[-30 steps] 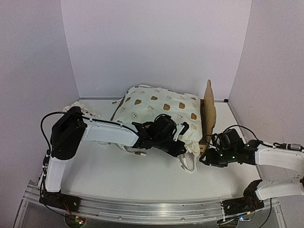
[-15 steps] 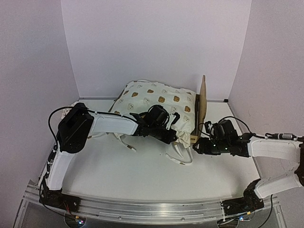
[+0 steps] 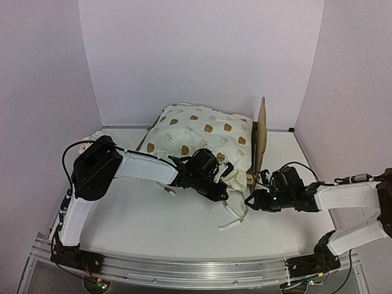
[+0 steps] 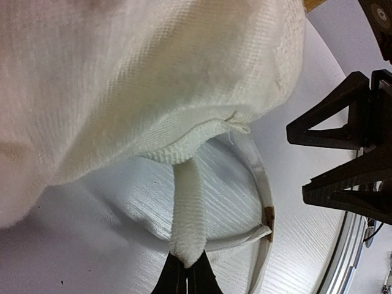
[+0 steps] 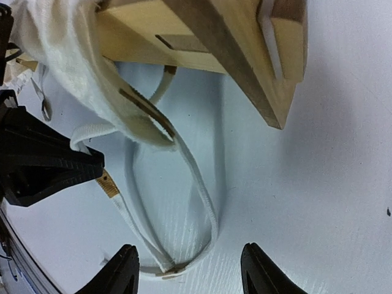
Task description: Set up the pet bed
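Observation:
The pet bed stands at the back middle of the table, its plywood headboard upright on the right. A cream bear-print cushion covers the rest of it. My left gripper is shut on one white tie at the cushion's near right corner. My right gripper hovers open just above the table by the bed's near right corner. Loose tie loops lie between and ahead of its fingertips, and nothing is held.
A small white fabric piece lies at the back left, partly behind the left arm. White walls close in the back and both sides. The two grippers are close together, with the left one showing in the right wrist view.
The bed and cushion have shifted left and back. My left gripper stayed shut on the tie. My right gripper has moved left and down towards the loose ties.

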